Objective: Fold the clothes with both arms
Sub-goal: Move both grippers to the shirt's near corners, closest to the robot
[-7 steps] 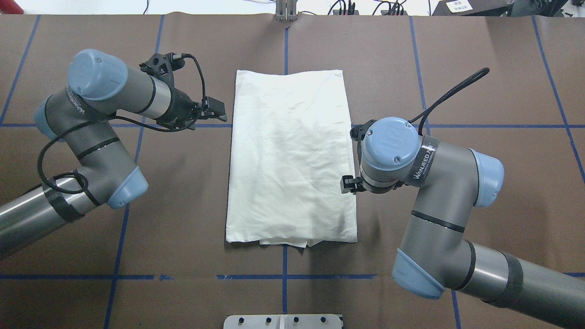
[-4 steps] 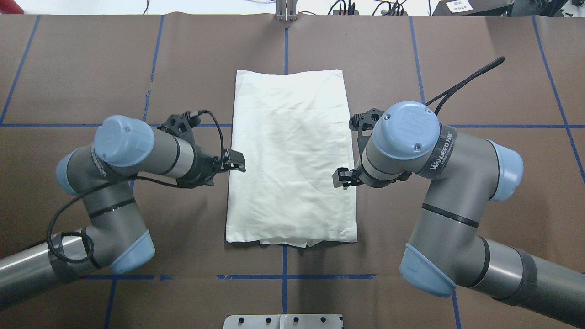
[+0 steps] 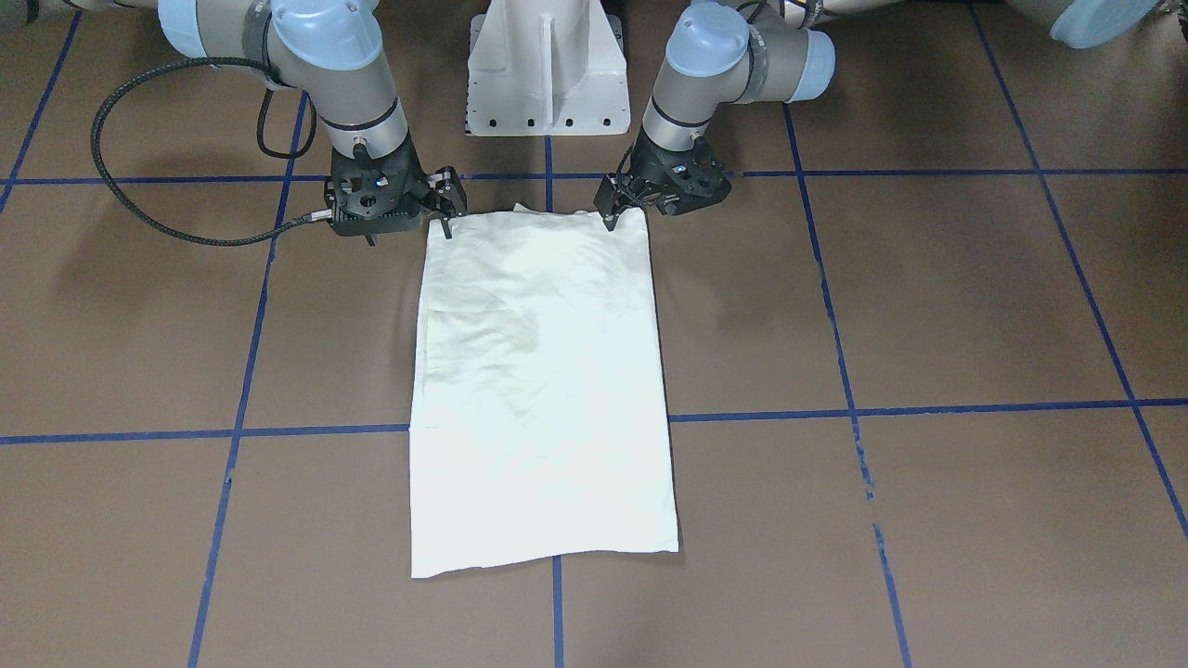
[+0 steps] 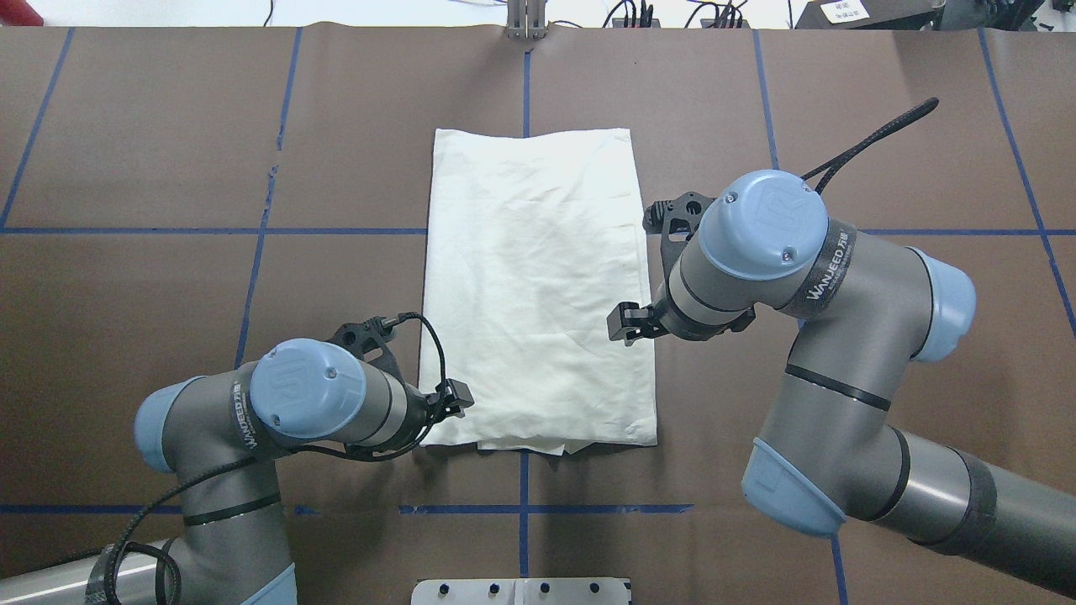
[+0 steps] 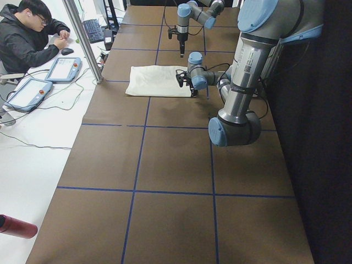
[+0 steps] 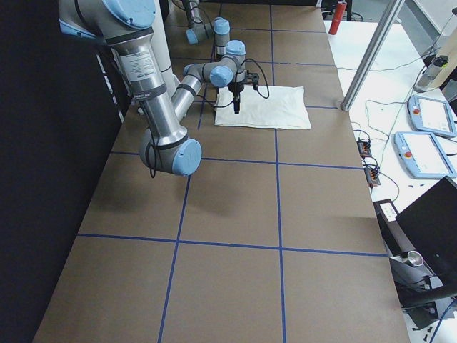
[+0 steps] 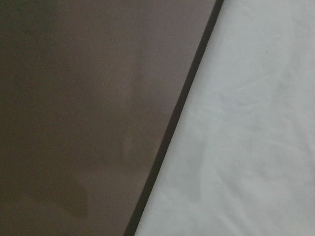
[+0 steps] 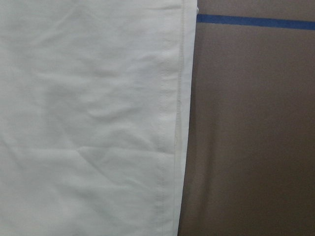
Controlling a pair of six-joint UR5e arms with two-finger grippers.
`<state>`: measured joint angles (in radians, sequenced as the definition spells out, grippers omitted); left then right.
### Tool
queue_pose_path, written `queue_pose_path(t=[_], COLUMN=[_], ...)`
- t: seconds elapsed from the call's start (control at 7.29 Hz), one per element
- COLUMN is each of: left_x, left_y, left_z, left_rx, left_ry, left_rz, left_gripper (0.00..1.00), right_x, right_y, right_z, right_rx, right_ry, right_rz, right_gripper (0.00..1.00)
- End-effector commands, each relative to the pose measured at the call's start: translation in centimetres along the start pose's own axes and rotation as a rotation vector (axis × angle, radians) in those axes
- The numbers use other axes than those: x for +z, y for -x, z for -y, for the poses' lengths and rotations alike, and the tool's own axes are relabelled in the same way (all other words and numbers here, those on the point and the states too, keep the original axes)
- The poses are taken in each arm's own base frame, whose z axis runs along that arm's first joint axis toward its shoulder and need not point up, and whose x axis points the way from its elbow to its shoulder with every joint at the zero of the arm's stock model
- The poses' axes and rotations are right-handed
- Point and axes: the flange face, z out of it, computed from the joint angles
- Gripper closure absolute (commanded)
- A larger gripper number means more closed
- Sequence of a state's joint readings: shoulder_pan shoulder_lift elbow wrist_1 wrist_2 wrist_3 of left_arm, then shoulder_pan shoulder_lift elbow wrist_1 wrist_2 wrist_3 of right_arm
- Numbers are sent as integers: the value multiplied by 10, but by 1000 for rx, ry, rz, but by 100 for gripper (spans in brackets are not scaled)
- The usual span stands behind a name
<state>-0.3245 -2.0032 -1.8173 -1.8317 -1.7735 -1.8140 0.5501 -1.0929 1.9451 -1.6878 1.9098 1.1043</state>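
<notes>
Left end effector (image 4: pixel 455 397) sits low at the T-shirt's (image 4: pixel 534 286) 7 o'clock corner, reading from the overhead view. Right end effector (image 4: pixel 626 323) hangs over its 4 o'clock edge. Finger spread on either: wide open. Shirt lies mid-tabletop (image 4: pixel 336 168), a long rectangle, plain side up, flat. My judgement: sides are folded in, lengthwise fold pending. Next move needs both 6 o'clock corners caught through all layers; under-layers peek out there. Open tabletop toward 12 o'clock gives carrying room.
</notes>
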Motion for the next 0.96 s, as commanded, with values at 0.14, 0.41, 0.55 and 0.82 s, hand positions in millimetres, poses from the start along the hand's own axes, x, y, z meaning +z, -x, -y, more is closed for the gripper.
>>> queue_pose_path(t=[0.14, 0.41, 0.55, 0.82], left_x=[11, 11, 11, 8], left_y=[5, 6, 5, -1], left_z=[-5, -6, -7, -10], left_rx=[-22, -22, -21, -18], left_ry=[-29, -30, -28, -24], left_rz=[51, 58, 55, 47], left_gripper=[12, 28, 30, 37], right_x=[-1, -1, 1, 0], right_y=[-2, -3, -4, -4], right_z=[2, 2, 2, 3], right_rx=[3, 4, 5, 5], right_ry=[-4, -4, -3, -4], right_rz=[-1, -3, -5, -5], right_gripper=[0, 0, 0, 0])
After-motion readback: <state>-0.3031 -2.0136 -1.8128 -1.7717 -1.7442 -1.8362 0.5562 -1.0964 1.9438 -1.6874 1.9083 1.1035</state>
